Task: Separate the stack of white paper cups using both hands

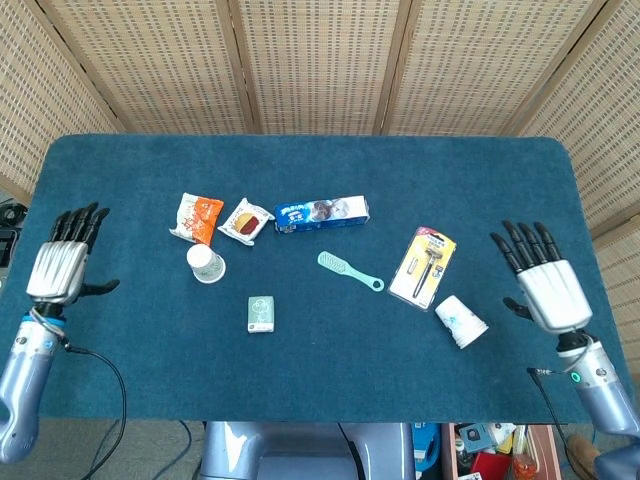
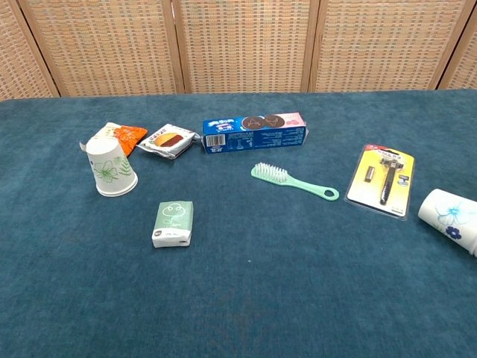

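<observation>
Lying on its side to the right of the razor pack, the blue-flowered cup point(image 1: 461, 320) could be rolled by a nudge (nothing blocks it). The green-leafed cup point(image 1: 205, 264) stands inverted. The left hand point(image 1: 61, 268) and right hand point(image 1: 545, 287) are spread, empty.

**Both hands spread wide at the outer edges**

The silver left hand point(image 1: 62, 268) hovers at the far left, palm down, black fingers point(image 1: 78, 222) splayed and holding nothing. The silver right hand point(image 1: 548, 287) mirrors it at the far right, dark fingers point(image 1: 524, 243) fanned apart, empty. Neither hand shows in the chest view.
</observation>
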`<state>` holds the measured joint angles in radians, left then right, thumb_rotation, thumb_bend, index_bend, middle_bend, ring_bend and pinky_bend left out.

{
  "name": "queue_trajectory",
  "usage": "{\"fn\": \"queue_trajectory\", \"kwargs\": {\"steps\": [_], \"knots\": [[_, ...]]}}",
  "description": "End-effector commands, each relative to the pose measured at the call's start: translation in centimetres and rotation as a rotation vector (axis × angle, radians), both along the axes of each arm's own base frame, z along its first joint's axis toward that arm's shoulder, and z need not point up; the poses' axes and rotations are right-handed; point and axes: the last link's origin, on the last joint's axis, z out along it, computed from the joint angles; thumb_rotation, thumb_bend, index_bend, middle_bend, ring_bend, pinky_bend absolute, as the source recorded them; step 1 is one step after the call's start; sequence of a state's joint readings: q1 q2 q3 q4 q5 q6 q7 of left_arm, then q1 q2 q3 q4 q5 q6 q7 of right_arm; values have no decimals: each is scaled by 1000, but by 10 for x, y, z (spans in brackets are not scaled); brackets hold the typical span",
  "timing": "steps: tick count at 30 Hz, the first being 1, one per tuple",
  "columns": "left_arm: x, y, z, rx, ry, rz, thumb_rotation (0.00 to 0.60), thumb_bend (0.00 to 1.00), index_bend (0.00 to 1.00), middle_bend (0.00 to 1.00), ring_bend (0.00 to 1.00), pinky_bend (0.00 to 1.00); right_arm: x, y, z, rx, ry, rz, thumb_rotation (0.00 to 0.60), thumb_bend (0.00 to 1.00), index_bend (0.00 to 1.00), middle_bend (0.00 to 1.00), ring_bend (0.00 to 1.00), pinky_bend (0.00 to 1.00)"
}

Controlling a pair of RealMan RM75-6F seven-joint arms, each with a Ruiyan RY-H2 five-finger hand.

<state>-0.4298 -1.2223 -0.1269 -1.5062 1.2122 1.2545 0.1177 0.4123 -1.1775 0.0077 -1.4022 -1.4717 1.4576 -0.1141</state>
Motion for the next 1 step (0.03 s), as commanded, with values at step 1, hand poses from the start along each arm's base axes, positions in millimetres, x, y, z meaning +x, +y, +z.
{"fn": "queue_trajectory", "kwargs": {"steps": [1], "knots": [[-10, -29, 7, 23, -10, 70, 600, 88, 0, 0, 0, 0, -12, 14, -6, -45, -86, -80, 600, 0, 0, 0, 0, 0]]}}
